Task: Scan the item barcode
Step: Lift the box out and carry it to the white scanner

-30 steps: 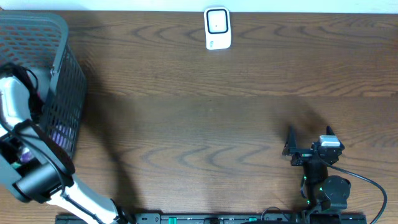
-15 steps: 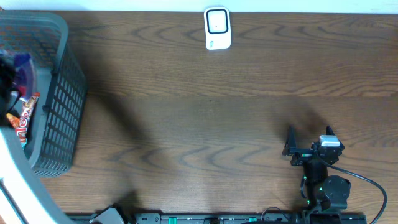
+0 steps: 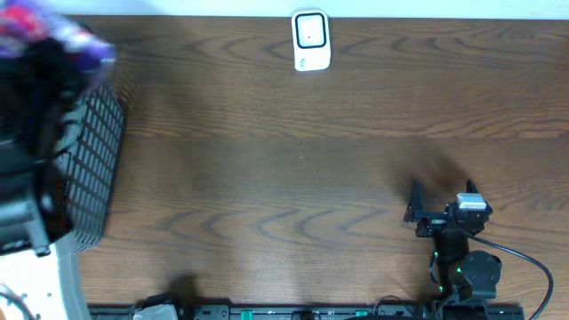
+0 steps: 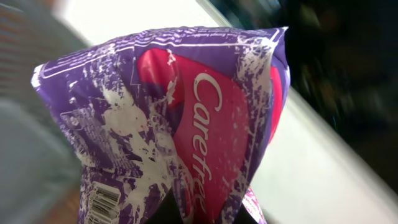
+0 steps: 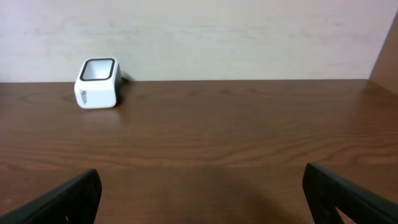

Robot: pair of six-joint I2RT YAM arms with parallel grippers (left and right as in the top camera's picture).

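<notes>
Since a second ago my left claw (image 4: 171, 214) has lifted out of the basket (image 3: 98, 151) and now hangs blurred over its far right corner, clenched on one end of a purple packet (image 4: 186, 124). The packet's long axis runs straight away from my grip, and its barcode (image 4: 102, 202) sits on the left corner nearest the claw. To the right, open tabletop (image 3: 293, 178) stretches to the white scanner (image 3: 311, 40) at the far edge. My right claw (image 3: 442, 191) rests released, near right.

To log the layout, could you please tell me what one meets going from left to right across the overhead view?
Basket → scanner → right end effector.
</notes>
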